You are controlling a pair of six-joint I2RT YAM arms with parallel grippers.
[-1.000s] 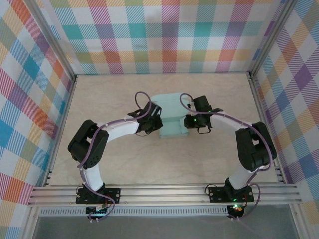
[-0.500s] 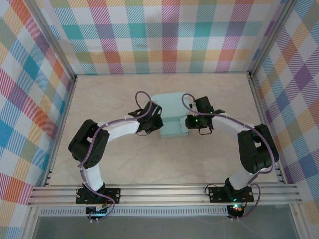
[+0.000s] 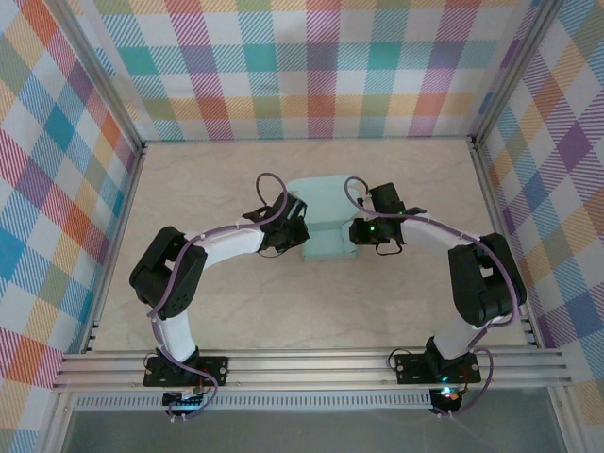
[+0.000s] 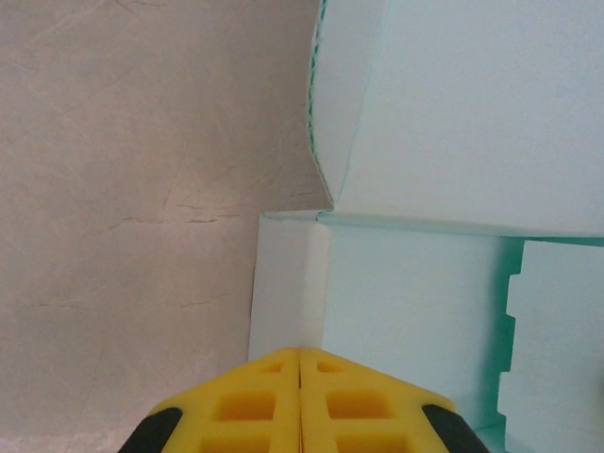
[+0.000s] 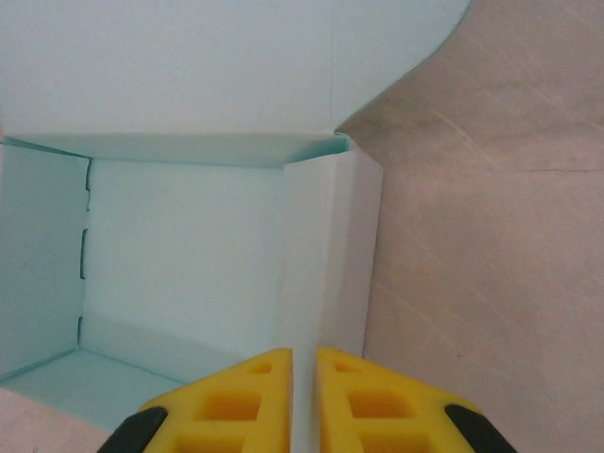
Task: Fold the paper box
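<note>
The paper box (image 3: 326,219) is pale mint card, standing open-topped at the middle of the table with its lid flap (image 3: 318,189) lying back toward the far wall. My left gripper (image 3: 295,231) is at the box's left side wall. In the left wrist view its yellow fingers (image 4: 300,351) are pressed together over the top edge of that wall (image 4: 288,283). My right gripper (image 3: 358,231) is at the right side wall. In the right wrist view its fingers (image 5: 304,351) straddle that wall (image 5: 326,255), with card showing in the narrow gap between them. The box floor (image 5: 179,255) is bare.
The beige table (image 3: 217,179) is ringed by plaid walls (image 3: 311,66) at the back and both sides. An aluminium rail (image 3: 311,366) runs along the near edge by the arm bases. Open tabletop lies left, right and in front of the box.
My right gripper has edged a little left, toward the box's right wall. The left arm and the box have stayed where they were.
</note>
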